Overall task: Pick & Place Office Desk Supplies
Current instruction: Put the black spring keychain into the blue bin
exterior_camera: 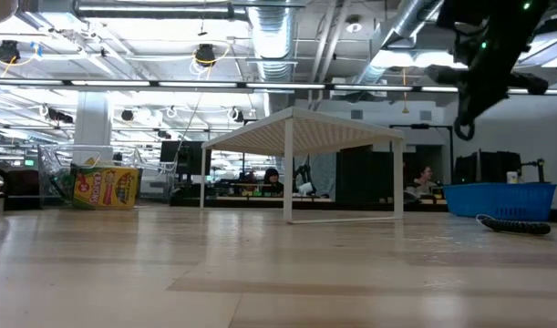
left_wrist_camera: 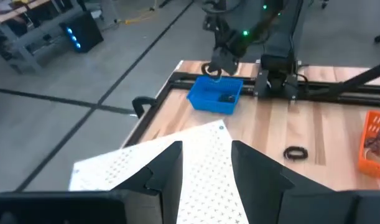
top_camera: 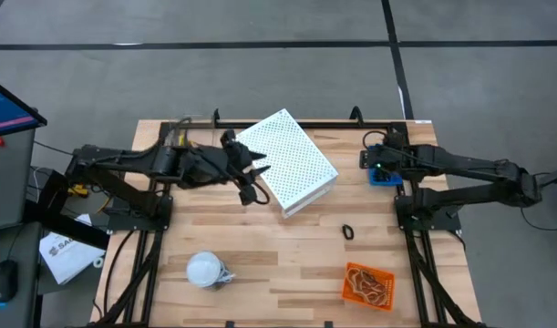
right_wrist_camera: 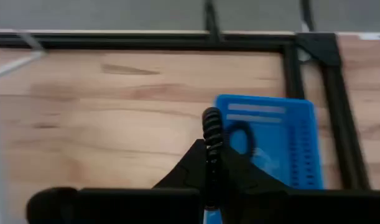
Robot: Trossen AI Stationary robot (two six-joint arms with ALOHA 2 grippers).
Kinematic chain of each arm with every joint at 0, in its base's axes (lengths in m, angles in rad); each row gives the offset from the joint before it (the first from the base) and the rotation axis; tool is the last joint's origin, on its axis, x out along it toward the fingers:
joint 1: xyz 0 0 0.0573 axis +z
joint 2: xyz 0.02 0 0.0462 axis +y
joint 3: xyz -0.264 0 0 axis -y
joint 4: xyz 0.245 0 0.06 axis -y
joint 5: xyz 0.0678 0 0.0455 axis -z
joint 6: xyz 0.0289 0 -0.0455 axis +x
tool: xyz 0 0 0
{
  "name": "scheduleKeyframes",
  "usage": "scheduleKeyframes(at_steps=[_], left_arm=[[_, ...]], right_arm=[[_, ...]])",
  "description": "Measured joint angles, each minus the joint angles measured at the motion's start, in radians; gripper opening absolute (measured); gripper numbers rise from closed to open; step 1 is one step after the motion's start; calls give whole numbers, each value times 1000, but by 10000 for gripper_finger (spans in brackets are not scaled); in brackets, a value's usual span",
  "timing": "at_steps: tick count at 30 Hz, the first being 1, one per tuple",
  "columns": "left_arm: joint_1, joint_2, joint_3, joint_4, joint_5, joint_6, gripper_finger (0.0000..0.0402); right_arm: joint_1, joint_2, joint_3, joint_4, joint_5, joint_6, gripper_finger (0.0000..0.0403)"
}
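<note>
One black ring [right_wrist_camera: 211, 134] is pinched upright in our right gripper [right_wrist_camera: 211, 163], directly above the blue tray [right_wrist_camera: 283, 146]. Our left gripper [left_wrist_camera: 205, 165], fingers spread, hovers over the white box [top_camera: 292, 159].

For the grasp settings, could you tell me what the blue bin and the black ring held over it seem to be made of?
Blue bin: probably moulded plastic, judging by its uniform colour and slotted walls.
Black ring, pinched in the right tool: ridged, coil-like and matte, so likely rubber or elastic, though this is uncertain.
</note>
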Motion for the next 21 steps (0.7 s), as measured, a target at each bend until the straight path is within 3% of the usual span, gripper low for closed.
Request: scheduleKeyframes(at_steps=[10, 17, 21], left_arm=[[-13, -8, -186, 170, 17, -137, 127], [-15, -8, -199, 197, 19, -139, 127], [-7, -8, -199, 221, 19, -130, 127]], right_arm=[[-198, 9, -144, -39, -80, -24, 9], [-275, 9, -201, -31, -81, -30, 26], [-298, 9, -202, 41, -78, -119, 33]])
